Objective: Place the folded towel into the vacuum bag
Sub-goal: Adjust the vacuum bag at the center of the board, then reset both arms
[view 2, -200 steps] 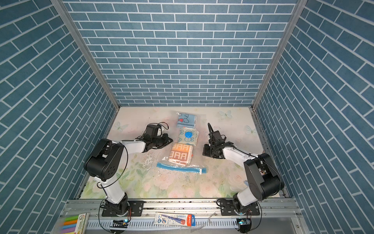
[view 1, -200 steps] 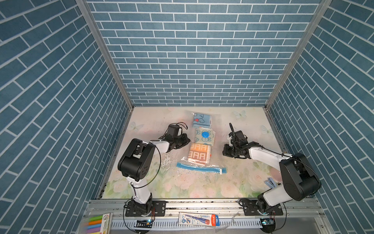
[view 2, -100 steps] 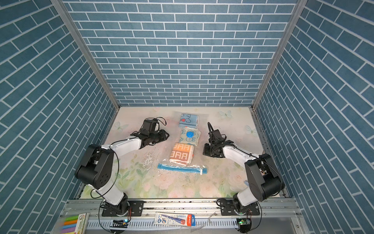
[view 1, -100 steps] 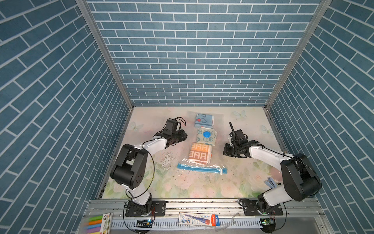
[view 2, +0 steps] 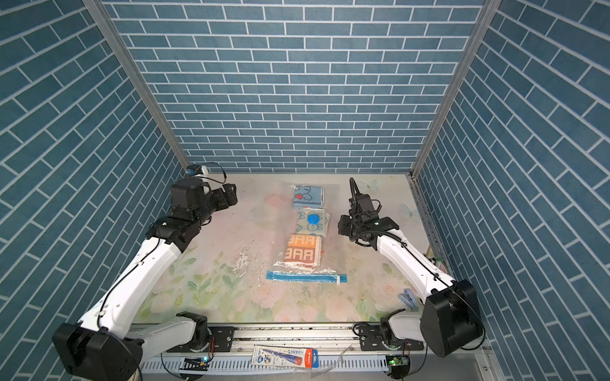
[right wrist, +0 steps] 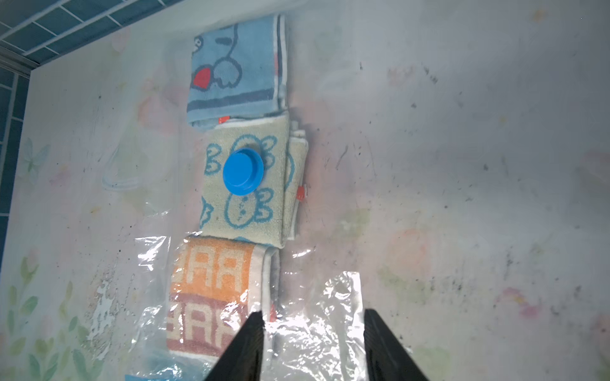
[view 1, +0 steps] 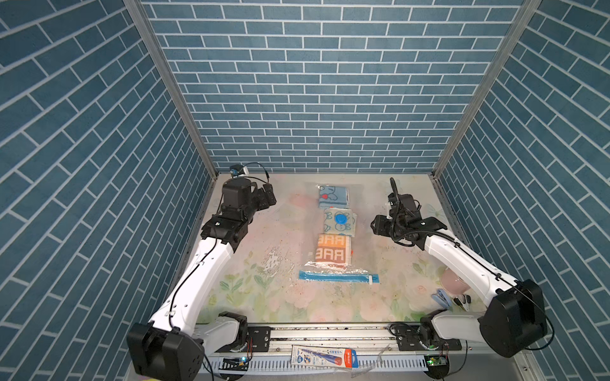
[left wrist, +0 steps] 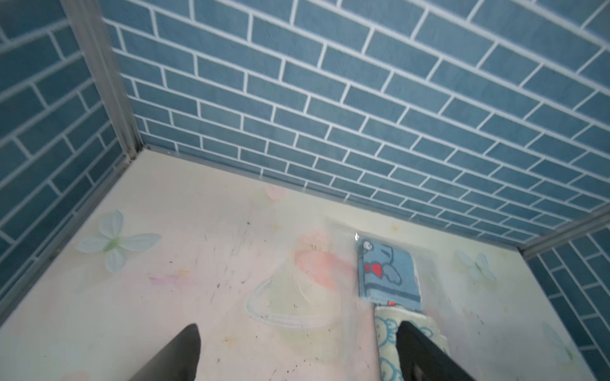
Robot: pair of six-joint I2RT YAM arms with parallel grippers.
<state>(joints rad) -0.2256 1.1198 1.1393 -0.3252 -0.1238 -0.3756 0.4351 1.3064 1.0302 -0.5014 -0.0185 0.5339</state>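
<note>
The vacuum bag (view 1: 326,265) lies flat in the middle of the table in both top views, its blue zip strip (view 1: 338,276) at the near end. Three folded towels sit in a row inside it. The orange one (view 1: 332,249) is nearest the strip. A cream one (right wrist: 244,211) lies under the blue valve cap (right wrist: 243,171), and a blue one (left wrist: 389,273) is farthest. My left gripper (view 1: 267,198) hangs open at the far left, off the bag. The right gripper (right wrist: 313,313) is open over the bag's crinkled plastic, beside the orange towel.
Blue brick walls close in the back and both sides. At the near right a pink cup (view 1: 450,283), a small blue tool (view 1: 441,298) and black clips (view 1: 462,301) lie under the right arm. A printed packet (view 1: 325,358) rests on the front rail.
Both grippers have opened. My left arm has drawn back from the bag's left side toward the far left corner. The right arm has lifted.
</note>
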